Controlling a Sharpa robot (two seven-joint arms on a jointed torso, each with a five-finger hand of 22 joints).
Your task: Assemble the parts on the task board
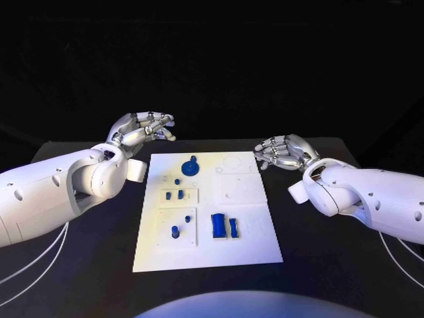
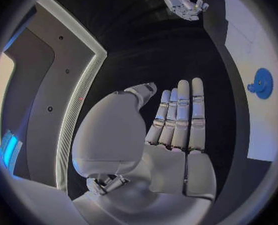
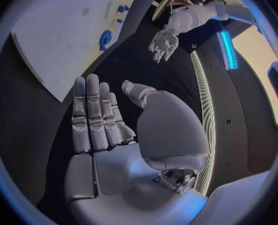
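Nearest the head camera lies the near edge of the task board (image 1: 207,262), a white plate set lengthwise in the middle of the black table (image 1: 336,265), with bare dark tabletop along both of its long edges. Both hands hover off the board's far corners. In the left wrist view the left hand (image 2: 176,135) has its palm flat and its fingers (image 2: 196,110) partly curled and side by side, holding nothing; in the head view the same hand (image 1: 143,128) sits beyond the board's far left corner, clear of the plate. In the right wrist view the right hand (image 3: 98,130) is likewise partly curled with fingers together and nothing in it; in the head view it (image 1: 283,152) sits just off the board's far right corner, not touching the edge. On the board, a round blue gear (image 1: 191,165) lies near the far edge, left of centre, and it shows again at the plate's edge in the left wrist view. Toward the left edge, mid-board, small blue pegs (image 1: 175,195) stand in a raised white block. Nearer the camera, a blue block (image 1: 218,225) and a slimmer blue bar (image 1: 234,227) stand close together near the board's middle, with more small blue pieces (image 1: 175,231) just to their left. The board's right half carries white recessed plates (image 1: 239,189).
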